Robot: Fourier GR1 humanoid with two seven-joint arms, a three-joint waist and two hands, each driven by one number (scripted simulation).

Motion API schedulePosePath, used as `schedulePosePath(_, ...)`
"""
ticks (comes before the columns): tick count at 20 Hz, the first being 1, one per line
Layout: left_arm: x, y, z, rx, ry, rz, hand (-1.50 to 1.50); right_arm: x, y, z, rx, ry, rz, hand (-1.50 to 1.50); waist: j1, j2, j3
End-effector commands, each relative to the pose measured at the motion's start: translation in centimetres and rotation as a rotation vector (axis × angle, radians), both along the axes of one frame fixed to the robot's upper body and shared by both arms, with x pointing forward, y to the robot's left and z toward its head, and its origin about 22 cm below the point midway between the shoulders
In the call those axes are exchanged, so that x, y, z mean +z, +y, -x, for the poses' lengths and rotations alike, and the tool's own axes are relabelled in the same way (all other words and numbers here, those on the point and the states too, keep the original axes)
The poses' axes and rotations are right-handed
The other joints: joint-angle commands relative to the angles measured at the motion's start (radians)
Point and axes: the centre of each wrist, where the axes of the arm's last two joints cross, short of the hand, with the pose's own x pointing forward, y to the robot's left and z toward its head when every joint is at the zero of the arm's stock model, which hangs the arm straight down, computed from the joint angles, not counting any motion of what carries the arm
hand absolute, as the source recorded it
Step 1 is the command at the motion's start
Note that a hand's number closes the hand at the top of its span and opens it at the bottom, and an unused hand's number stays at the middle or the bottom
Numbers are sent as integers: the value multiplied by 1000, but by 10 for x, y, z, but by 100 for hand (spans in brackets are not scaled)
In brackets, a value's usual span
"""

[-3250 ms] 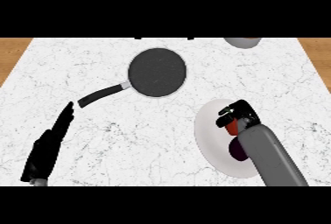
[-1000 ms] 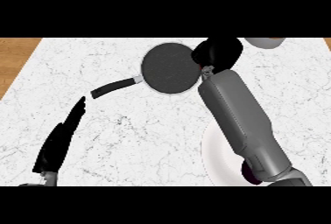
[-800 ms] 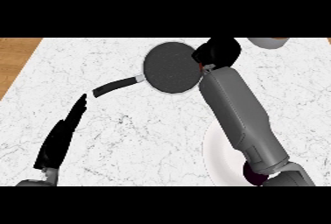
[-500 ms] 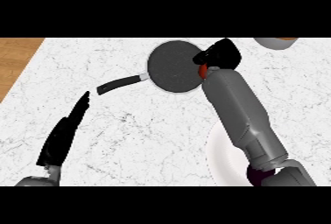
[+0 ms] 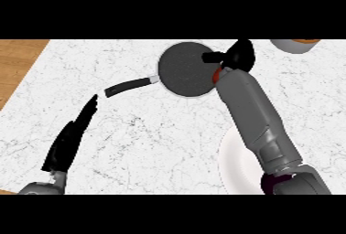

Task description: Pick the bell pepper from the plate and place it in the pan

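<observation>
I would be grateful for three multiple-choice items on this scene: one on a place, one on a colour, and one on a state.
1. Where is the right hand?
A. At the view's lower left
B. Over the right rim of the pan
C. Resting on the pan's handle

2. What colour is the bell pepper that shows just under that hand?
A. Red
B. Yellow
C. Green

3. How are the fingers of the left hand?
A. Curled round the pan's handle
B. Curled into a fist
C. Straight, holding nothing

Answers:
1 B, as the black hand sits at the pan's right rim, at the end of the long grey forearm.
2 A, as a red sliver shows between the hand and the forearm.
3 C, as the fingers stretch out flat, short of the handle's tip.
</observation>
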Motion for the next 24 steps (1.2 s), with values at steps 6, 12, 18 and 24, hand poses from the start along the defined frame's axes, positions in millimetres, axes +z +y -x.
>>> schedulePosePath(6,-2,6,-3,30,13,3,0,-5,-5,-2,-290,-338,-41,-150,-42,-15,-2)
schedulePosePath(12,-10,31,11,78,38,3,0,-32,-21,6,-473,-406,-56,-150,-75,-38,-3)
schedulePosePath(18,-9,27,9,123,50,-10,0,-68,-19,32,-419,-452,19,-150,-130,-58,-3)
schedulePosePath(24,-20,28,27,172,53,-6,0,-110,-30,84,-380,-427,11,-150,-172,-70,-5)
